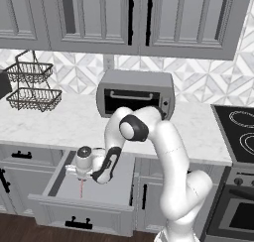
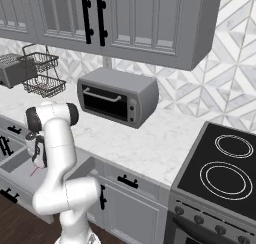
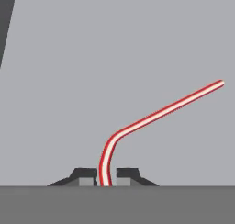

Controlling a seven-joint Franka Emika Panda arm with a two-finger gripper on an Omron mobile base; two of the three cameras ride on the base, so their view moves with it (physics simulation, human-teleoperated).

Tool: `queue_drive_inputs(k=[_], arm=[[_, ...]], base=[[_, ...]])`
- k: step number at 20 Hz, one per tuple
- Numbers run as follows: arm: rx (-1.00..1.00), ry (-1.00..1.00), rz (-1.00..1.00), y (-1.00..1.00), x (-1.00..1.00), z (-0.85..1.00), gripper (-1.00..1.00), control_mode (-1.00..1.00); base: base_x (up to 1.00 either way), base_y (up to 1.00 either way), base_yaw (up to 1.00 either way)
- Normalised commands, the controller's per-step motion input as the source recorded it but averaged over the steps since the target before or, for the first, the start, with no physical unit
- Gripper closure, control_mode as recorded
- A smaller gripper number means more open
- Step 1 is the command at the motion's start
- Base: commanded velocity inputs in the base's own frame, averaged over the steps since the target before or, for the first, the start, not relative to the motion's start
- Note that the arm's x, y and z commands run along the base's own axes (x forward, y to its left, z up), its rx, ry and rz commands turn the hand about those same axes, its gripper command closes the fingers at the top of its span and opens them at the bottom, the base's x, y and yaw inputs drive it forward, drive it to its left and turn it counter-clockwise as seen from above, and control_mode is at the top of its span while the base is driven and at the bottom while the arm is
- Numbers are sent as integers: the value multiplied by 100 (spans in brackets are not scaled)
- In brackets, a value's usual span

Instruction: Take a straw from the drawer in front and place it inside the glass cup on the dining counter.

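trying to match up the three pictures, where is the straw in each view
Left base view: straw hangs below the gripper over the open drawer, lower left.
Right base view: thin red line at the far left, beside the arm.
Hand view: between the fingertips, bending up to the right.
Shared landmark: the drawer's grey floor.

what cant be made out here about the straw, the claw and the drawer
- Straw: lower end hidden between the claw's tips, hand view; too thin for detail in the left base view.
- Claw: hidden by the arm's wrist, right base view.
- Drawer: part of its inside hidden by the forearm, left base view.
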Motion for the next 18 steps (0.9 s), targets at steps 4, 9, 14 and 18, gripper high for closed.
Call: queue_drive_inputs(k=[4, 9, 14, 18], arm=[[15, 0, 0, -21, -77, -39, 100, -100], [18, -2, 0, -1, -38, 75, 100, -100], [29, -24, -4, -20, -22, 100, 100, -100], [34, -33, -9, -27, -11, 100, 100, -100]], base=[[0, 0, 0], [0, 0, 0], [0, 0, 0], [0, 0, 0]])
